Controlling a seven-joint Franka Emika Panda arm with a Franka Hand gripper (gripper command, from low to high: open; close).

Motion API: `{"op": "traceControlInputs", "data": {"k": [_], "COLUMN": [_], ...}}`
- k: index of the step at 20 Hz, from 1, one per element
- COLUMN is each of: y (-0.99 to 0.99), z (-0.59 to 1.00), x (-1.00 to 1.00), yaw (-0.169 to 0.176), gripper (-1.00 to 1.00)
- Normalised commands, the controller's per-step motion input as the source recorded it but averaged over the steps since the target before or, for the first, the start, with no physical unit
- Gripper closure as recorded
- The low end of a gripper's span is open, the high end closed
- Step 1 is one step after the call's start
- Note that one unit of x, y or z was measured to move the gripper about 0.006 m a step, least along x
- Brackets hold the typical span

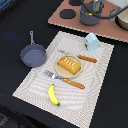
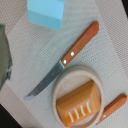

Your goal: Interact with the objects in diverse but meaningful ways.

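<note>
While wrist cam hangs over bread loaf (image 2: 79,107) on plate (image 2: 61,82), mat centre | knife (image 2: 65,60) touching plate rim, milk carton (image 2: 46,12) beyond | jaws open | approach straight down, avoid knife.

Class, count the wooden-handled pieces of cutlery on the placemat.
2: a steel knife with wooden handle beyond the plate, and a steel fork with wooden handle on its near side. None seems hidden.

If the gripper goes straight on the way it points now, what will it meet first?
Probably the surface by the milk carton, though the wrist view looks down on the knife near the middle, with the plate holding the bread loaf just beside. Depth is unclear.
</note>
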Motion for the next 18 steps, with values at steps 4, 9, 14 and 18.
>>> {"op": "traceControlInputs", "data": {"k": [4, 9, 14, 18], "y": [0.03, 0.13, 0.16, 0.18], "z": [-0.27, -0.34, -0.31, -0.31], "x": [0.04, 0.05, 0.03, 0.01], "yaw": [-0.061, -0.037, -0.026, -0.011], "gripper": [-1.0, -1.0, -1.0, -1.0]}}
